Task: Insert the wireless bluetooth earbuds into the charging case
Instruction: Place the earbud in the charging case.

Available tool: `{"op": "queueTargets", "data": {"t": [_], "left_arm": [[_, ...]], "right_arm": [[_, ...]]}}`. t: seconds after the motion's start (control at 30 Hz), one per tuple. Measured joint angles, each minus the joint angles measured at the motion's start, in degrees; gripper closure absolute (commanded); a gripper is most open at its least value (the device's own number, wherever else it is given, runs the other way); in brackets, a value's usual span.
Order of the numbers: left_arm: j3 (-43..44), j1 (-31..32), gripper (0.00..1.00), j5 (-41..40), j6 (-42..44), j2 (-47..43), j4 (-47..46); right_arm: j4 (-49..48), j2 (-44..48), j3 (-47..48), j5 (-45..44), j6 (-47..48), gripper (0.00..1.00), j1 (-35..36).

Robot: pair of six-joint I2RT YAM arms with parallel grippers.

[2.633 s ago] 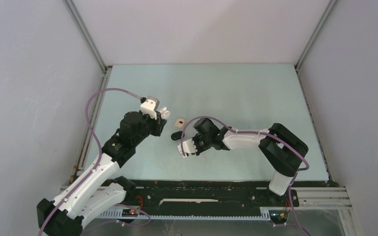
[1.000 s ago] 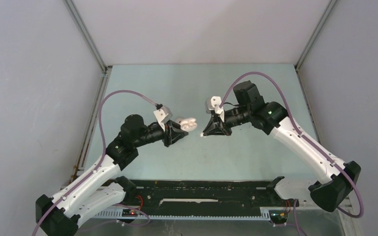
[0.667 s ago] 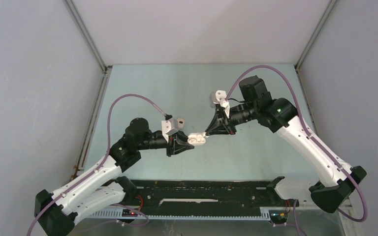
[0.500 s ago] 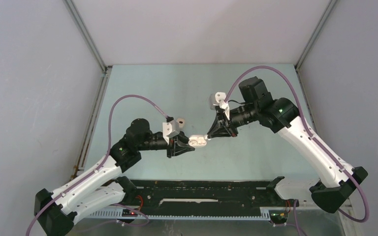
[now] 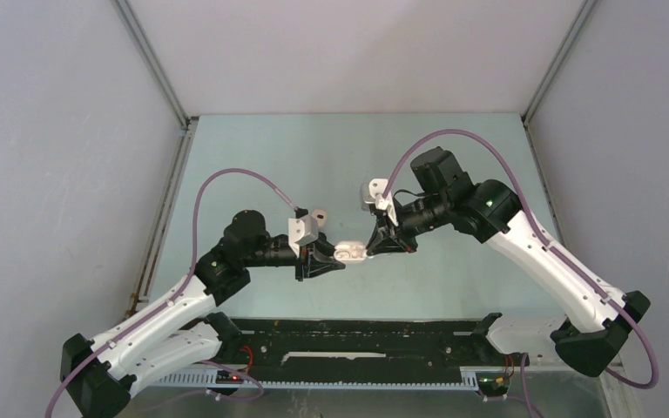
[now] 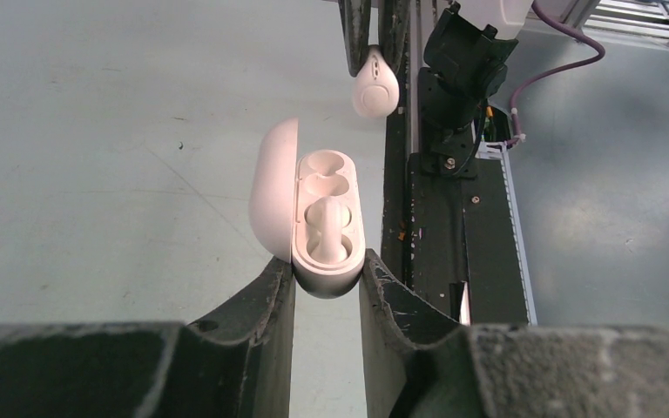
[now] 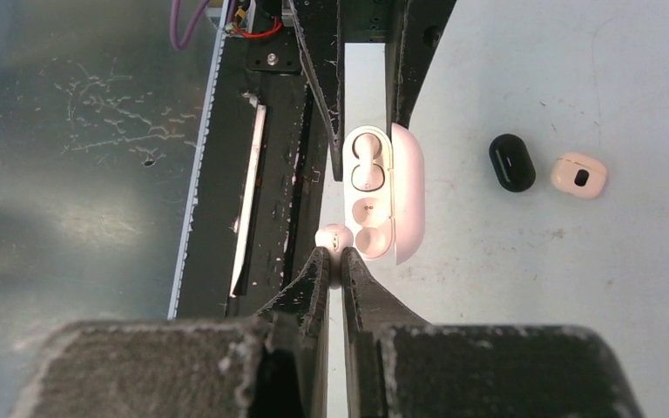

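A white charging case [image 6: 327, 252] hangs above the table with its lid [image 6: 272, 187] swung open, and my left gripper [image 6: 327, 279] is shut on its lower end. One white earbud [image 6: 327, 228] sits in the lower slot; the upper slot [image 7: 368, 239] is empty. My right gripper [image 7: 337, 261] is shut on a second white earbud [image 7: 334, 238], held by its stem just beside the empty slot, at the case's rim. From above, the case [image 5: 349, 252] lies between the left gripper [image 5: 329, 259] and the right gripper [image 5: 371, 247].
On the mat beyond the held case lie a shut black case [image 7: 511, 162] and a small beige case [image 7: 579, 174], the beige one [image 5: 319, 213] behind the left wrist. The black base rail [image 5: 357, 344] runs along the near edge.
Both arms have come together from apart: the left brought the open case nearer and higher. The right carried the earbud up to the case and shifted slightly left in the last half second.
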State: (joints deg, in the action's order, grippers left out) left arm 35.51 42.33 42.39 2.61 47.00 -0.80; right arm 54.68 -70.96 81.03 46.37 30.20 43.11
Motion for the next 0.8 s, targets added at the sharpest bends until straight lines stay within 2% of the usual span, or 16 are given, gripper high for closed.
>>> {"op": "queueTargets", "data": {"t": [0.8], "left_arm": [[0.0, 0.0, 1.00, 3.1, -0.1, 0.4, -0.4]], "right_arm": [[-1.0, -3.1, -0.7, -3.3, 2.2, 0.95, 2.5]]}}
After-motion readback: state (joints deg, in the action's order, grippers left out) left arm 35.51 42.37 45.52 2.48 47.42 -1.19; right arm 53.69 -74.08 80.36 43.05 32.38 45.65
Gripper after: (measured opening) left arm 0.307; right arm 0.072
